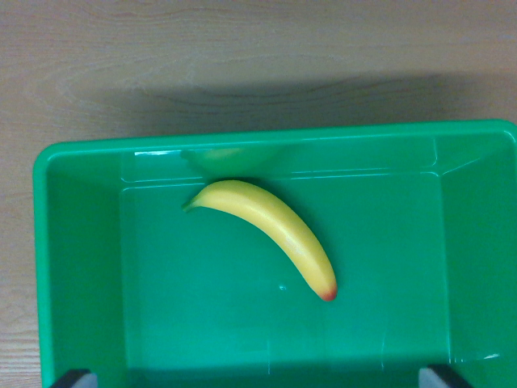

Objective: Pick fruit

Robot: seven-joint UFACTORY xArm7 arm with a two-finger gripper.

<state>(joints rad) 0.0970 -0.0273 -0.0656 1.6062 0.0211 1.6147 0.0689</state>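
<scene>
Item one: a curved yellow plastic banana (271, 233) with a greenish stem tip and a reddish blossom end, lying flat on the floor of the bin, alone there. Its stem end points toward the bin's wall at the wrist view's left, near the far corner there, and its body arcs down toward the wrist view's right, the red tip ending near the centre of the floor. A faint yellow-green reflection of the fruit shows on the glossy far wall just above the stem. Item two: a bright green rectangular plastic bin (77, 267), open-topped, with sloping glossy walls and a rounded rim; its far rim and the far corners at the wrist view's left and right are in view, while its near edge is cut off at the bottom of the picture. Item three: a pale wood-grain tabletop (242, 56), carrying the bin and visible beyond its far rim and along its side at the wrist view's left; a soft shadow lies on the wood just behind the bin. Item four: the hand (262, 378), of which only two dark fingertips (74, 378) show at the bottom corners, set wide apart above the bin, released and grasping nothing, well clear of the banana.
</scene>
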